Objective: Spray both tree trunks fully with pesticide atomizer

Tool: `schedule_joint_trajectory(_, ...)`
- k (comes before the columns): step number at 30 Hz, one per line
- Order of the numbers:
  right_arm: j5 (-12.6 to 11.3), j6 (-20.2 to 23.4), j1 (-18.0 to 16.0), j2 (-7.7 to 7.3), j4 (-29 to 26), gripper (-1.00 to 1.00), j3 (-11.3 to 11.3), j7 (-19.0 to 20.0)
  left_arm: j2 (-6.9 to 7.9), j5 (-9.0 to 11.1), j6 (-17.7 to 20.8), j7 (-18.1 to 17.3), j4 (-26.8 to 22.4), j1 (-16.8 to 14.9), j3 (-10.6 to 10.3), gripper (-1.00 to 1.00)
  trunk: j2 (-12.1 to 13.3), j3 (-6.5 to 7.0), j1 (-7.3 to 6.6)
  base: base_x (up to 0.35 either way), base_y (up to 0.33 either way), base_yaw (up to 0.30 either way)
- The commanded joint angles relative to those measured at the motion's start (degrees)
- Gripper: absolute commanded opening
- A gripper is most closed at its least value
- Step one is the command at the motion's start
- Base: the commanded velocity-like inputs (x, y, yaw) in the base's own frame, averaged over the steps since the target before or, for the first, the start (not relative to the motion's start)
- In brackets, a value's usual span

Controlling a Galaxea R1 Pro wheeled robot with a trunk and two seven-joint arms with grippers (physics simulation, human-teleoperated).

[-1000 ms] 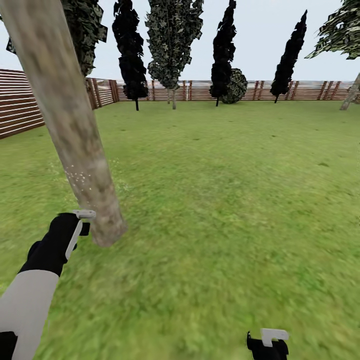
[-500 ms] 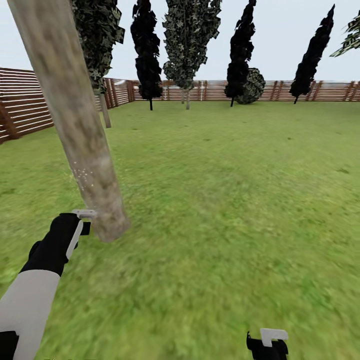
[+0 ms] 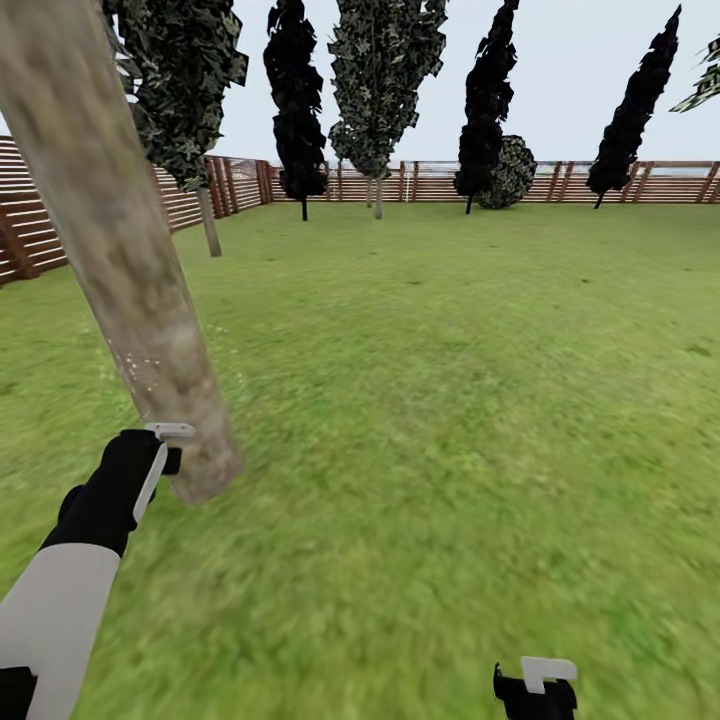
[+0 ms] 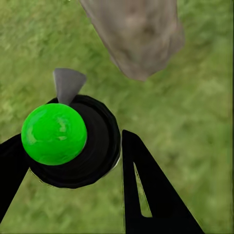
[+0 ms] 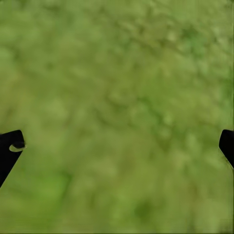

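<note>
1. Risk: the pesticide atomizer [image 4: 73, 141] sits very near the tree trunk [image 3: 120, 260], so spray could land on one small patch, leaving the upper trunk and far side bare (a few pale specks show low on the bark).
2. Risk: the bottle could twist in the grip and send the spray onto the lawn [image 3: 450, 400].
3. The left gripper [image 4: 73, 161] has its fingers closed around the atomizer's dark round body, low beside the trunk's base.
4. In the left wrist view its long axis runs toward the camera, and the grey nozzle points at the trunk.
5. The right gripper [image 5: 117, 144] is spread wide, holding nothing, over grass.
</note>
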Motion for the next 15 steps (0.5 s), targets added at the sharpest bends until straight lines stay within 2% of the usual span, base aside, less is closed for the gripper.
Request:
schedule_joint_trajectory(1, 0.00, 0.00, 0.00, 0.00, 0.00, 1.00, 0.02, 0.00, 0.08, -0.04, 0.01, 0.01, 0.00, 0.04, 0.06, -1.00, 0.00, 0.00, 0.00, 0.278, -0.168, 0.000)
schedule_joint_trajectory(5, 0.00, 0.00, 0.00, 0.05, 0.00, 1.00, 0.02, -0.02, 0.47, -0.05, 0.00, 0.00, 0.34, 0.30, 0.25, -1.00, 0.00, 0.00, 0.00, 0.278, -0.168, 0.073)
schedule_joint_trajectory(10, 0.00, 0.00, 0.00, 0.09, 0.00, 1.00, 0.06, -0.01, 0.47, -0.05, -0.24, 0.30, 0.86, 0.69, -0.06, -1.00, 0.00, 0.00, 0.00, 0.278, -0.168, 0.263)
schedule_joint_trajectory(15, 0.00, 0.00, 0.00, 0.09, 0.00, 1.00, 0.06, 0.00, -0.30, 0.11, -0.33, 0.35, 0.79, 0.70, -0.23, -1.00, 0.00, 0.00, 0.00, 0.278, -0.168, 0.276)
